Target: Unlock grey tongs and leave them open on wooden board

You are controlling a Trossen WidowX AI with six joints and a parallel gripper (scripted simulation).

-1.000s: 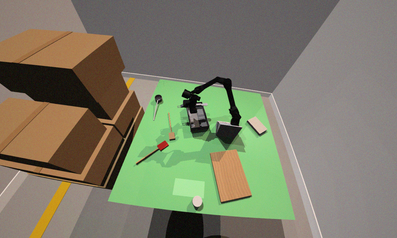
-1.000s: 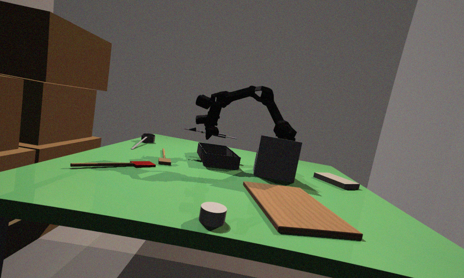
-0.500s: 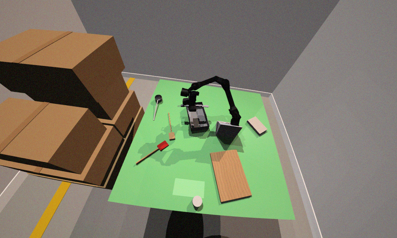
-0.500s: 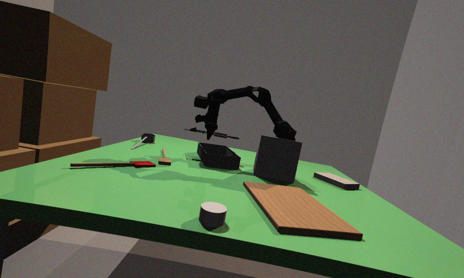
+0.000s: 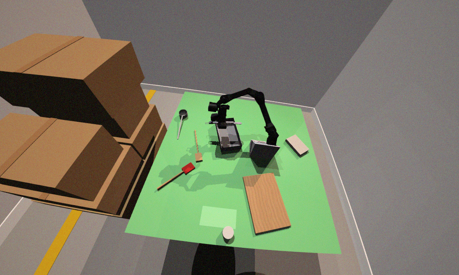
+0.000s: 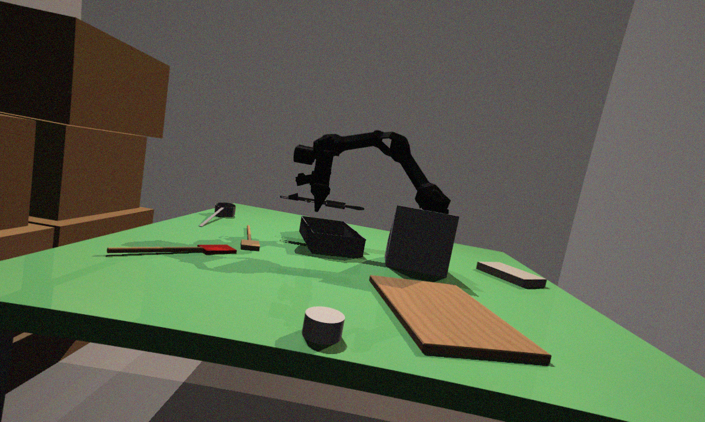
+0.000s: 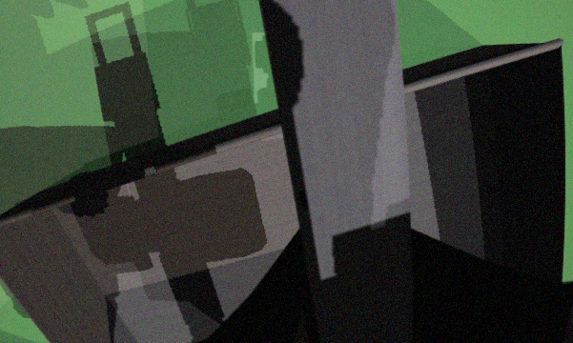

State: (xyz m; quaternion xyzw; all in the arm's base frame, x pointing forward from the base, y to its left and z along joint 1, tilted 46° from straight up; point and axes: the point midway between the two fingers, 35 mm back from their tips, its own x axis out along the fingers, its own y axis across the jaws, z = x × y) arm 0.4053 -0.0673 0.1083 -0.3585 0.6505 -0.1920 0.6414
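My gripper (image 5: pixel 220 123) (image 6: pixel 318 206) is shut on the grey tongs (image 5: pixel 232 123) (image 6: pixel 343 206) (image 7: pixel 348 119) near their middle. It holds them level, closed, well above the dark roasting tin (image 5: pixel 229 139) (image 6: pixel 332 238) (image 7: pixel 229 200). In the wrist view the tongs run as a broad grey bar up the middle, with the tin's inside below. The wooden board (image 5: pixel 265 202) (image 6: pixel 454 317) lies on the green table (image 5: pixel 176 205) (image 6: pixel 161 293) nearer the front right, apart from the tin.
A dark box (image 5: pixel 262 152) (image 6: pixel 420 241) carries the arm's base right of the tin. A ladle (image 5: pixel 181 123), a small wooden spatula (image 5: pixel 197 145), a red spatula (image 5: pixel 178 174), a pale block (image 5: pixel 296 144), a short cylinder (image 5: pixel 228 232) (image 6: pixel 322 325) and a pale patch (image 5: pixel 217 217) lie around. Cardboard boxes (image 5: pixel 60 119) stand left.
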